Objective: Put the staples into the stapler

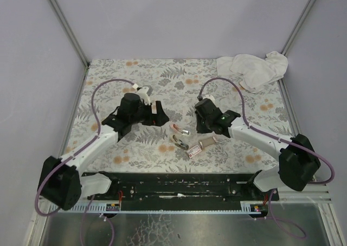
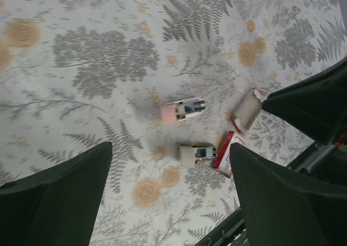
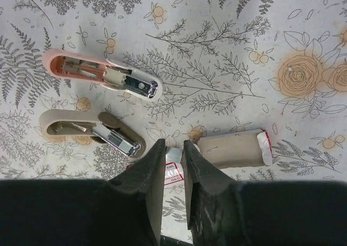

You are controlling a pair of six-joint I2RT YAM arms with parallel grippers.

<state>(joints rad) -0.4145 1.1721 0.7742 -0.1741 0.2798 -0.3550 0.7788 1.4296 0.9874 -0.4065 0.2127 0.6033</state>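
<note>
Over the tabletop (image 1: 162, 72) we are holding the left hand (image 2: 171, 170) wide open and empty. The right hand (image 3: 173, 148) is hovering nearly closed, seemingly gripping a small strip of staples, near the pink stapler (image 3: 103, 78) and beige stapler (image 3: 92, 132), at the staples box (image 3: 233, 149). It is light, crushable cardboard, so we are judging its long edges safest.

- Light even and diffuse, from overhead; table (image 1: 162, 78) bright, no glare.
- Left wrist view soft: pink stapler (image 2: 182, 110) slightly blurred, smudgy faint shadow just left of it.
- Right wrist view crisp; small glints on the pink stapler's chrome.
- Below the stapler there, right gripper (image 3: 174, 146) near-black, underexposed, edges soft.
</note>
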